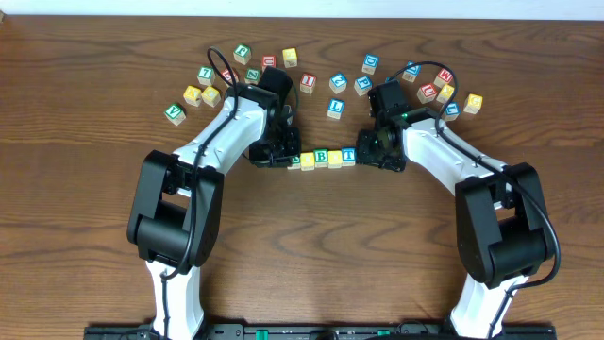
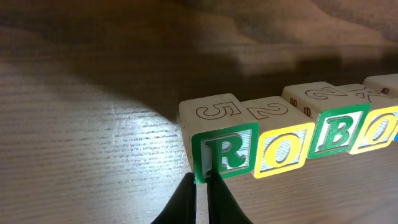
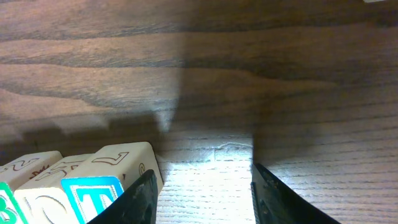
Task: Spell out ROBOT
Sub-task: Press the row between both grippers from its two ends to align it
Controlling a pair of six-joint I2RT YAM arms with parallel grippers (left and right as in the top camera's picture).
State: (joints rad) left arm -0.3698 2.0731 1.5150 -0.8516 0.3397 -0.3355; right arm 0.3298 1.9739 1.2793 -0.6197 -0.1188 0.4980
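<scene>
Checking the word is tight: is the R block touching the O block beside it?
Touching. The left wrist view shows the R block flush against the O block, no gap between them.

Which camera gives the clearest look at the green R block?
Left wrist view: the R block sits close up, green letter plainly readable. Overhead shows only a tiny cube at the end of the row, letter unreadable. The right wrist view leaves it out.

Overhead, my left hand (image 1: 286, 156) mostly hides the R cube (image 2: 224, 155); right wrist cam crops the T cube (image 3: 93, 196) at the bottom.
</scene>
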